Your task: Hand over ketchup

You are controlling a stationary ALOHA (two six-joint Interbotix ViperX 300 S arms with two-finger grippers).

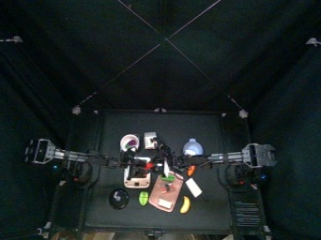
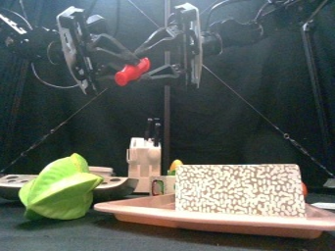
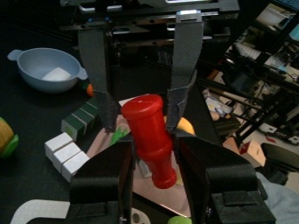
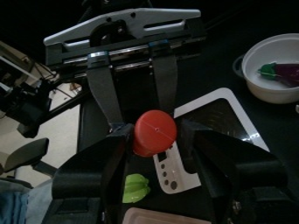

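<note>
I hold the red ketchup bottle (image 3: 149, 140) clamped in my left hand (image 2: 81, 76); my right hand (image 2: 183, 69) straddles its end, jaws apart. If I release before it closes, the bottle could drop.

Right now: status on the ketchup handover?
Left gripper clamped on ketchup bottle. Right gripper around its other end, jaws open. Bottle high above the pink tray.

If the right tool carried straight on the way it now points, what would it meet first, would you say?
Most likely the red ketchup bottle, whose round end sits between the right tool's open jaws, held from the far side by the left tool. Contact cannot be told.
</note>
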